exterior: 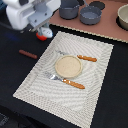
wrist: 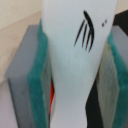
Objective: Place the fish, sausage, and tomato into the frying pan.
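In the wrist view my gripper (wrist: 75, 85) is shut on the white fish (wrist: 75, 45), which has dark gill marks and sits between the green pads (wrist: 39, 75). In the exterior view the gripper (exterior: 41, 26) hangs at the back left, just above the red-orange tomato (exterior: 44, 34); the fish shows below the fingers there. A red patch of the tomato (wrist: 51, 95) shows below the fish. The dark reddish sausage (exterior: 27, 54) lies on the black table left of the mat. The blue-grey frying pan (exterior: 90, 15) stands on the tan board at the back.
A taller grey pot (exterior: 69, 9) stands beside the pan. A tan plate (exterior: 68, 66) sits mid-mat with an orange-handled knife (exterior: 82, 57) and fork (exterior: 67, 81) beside it. A bowl (exterior: 123, 17) is at the back right.
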